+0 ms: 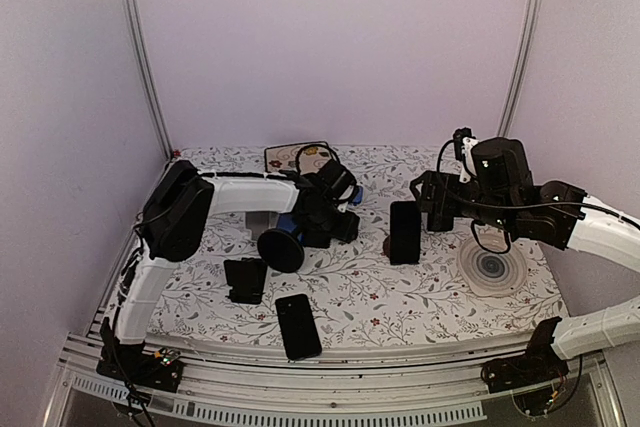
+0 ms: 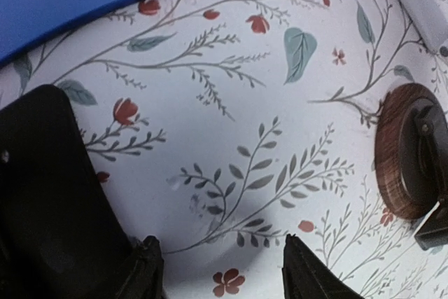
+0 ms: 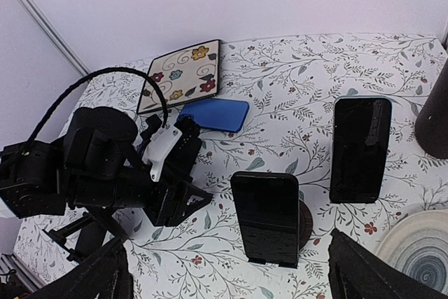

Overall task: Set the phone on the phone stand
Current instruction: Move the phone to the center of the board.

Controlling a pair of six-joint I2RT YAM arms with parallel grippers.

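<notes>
Phone already propped on its stand, about 8 o'clock from the right jaws, spread wide, empty; left jaws half spread, empty. Stiff, slick glass, I'd pinch the long edges gently

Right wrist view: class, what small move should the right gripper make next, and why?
Probably draw the right gripper straight back, away from the phone. The phone already leans upright on the phone stand with the wooden base, and the jaws are wide open, holding nothing, so only a clean retreat without nudging it seems left.
</notes>
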